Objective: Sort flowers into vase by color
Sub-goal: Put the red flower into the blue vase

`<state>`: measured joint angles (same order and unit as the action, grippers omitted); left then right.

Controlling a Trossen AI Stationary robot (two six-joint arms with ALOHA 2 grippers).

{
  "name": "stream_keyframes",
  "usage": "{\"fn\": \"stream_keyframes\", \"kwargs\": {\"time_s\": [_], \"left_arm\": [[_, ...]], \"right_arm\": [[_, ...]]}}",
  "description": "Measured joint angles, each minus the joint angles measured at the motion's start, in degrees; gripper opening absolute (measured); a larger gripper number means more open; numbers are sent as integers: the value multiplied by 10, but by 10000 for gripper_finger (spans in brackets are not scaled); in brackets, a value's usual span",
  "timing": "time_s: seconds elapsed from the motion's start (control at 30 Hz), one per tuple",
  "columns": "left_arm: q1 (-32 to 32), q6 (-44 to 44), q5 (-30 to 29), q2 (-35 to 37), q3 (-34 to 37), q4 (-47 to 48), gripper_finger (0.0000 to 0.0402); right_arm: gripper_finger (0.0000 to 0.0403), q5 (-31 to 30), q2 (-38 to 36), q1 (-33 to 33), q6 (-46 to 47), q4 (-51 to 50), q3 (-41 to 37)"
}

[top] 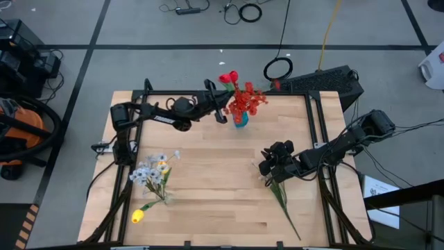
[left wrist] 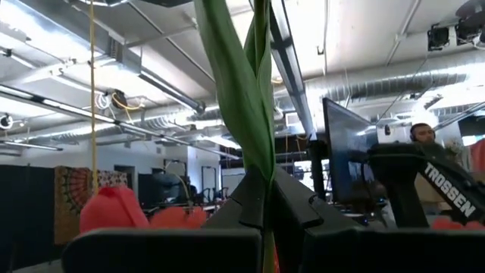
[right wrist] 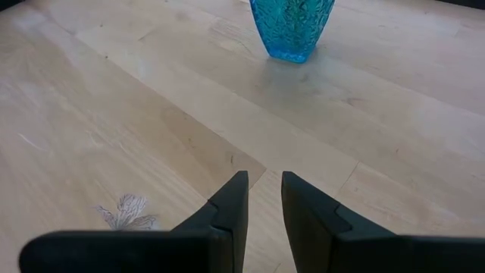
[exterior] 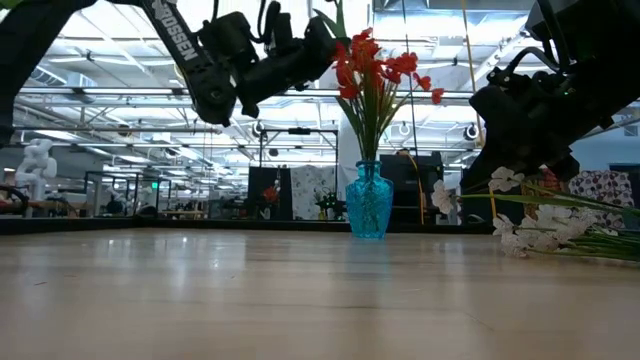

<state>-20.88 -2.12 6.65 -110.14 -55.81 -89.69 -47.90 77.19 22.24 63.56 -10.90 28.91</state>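
The teal-blue vase (top: 240, 122) (exterior: 369, 205) stands near the table's far edge with several red flowers (exterior: 372, 62) upright in it. My left gripper (top: 223, 112) (exterior: 322, 48) hangs just left of them, shut on a red bud flower (top: 229, 78). My right gripper (top: 272, 165) (right wrist: 264, 203) sits low on the right side, open by a narrow gap, above a white blossom spray (exterior: 530, 228) whose stem (top: 284, 203) lies on the table. No clear glass vase shows. My left gripper pinches the flower's green stem and leaf (left wrist: 261, 189) between its two fingers, which come tilted upward from the table's left and lie across it. The flower is lifted, standing upright above the fingers. Its lower end is hidden behind the gripper.
A pile of pale and yellow flowers (top: 155, 172) lies on the table's left side, with a single yellow bud (top: 138, 216) nearer the front edge. A loose white blossom (right wrist: 127, 212) rests beside my right fingers. Bare wood spans the middle (top: 215, 187).
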Motion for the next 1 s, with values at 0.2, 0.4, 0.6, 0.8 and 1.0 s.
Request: {"fn": "stream_keyframes", "kwargs": {"time_s": [0.2,0.4,0.6,0.8,1.0], "left_arm": [[0,2,0,-17,0,9,9],[0,3,0,-41,0,54,9],[0,3,0,-51,1,106,9],[0,3,0,-50,1,173,9],[0,3,0,-48,0,187,9]], "right_arm": [[73,0,0,0,-8,0,0],[73,0,0,0,-8,0,0],[73,2,0,0,-8,0,0],[73,2,0,0,-8,0,0],[73,2,0,0,-7,1,0]]}}
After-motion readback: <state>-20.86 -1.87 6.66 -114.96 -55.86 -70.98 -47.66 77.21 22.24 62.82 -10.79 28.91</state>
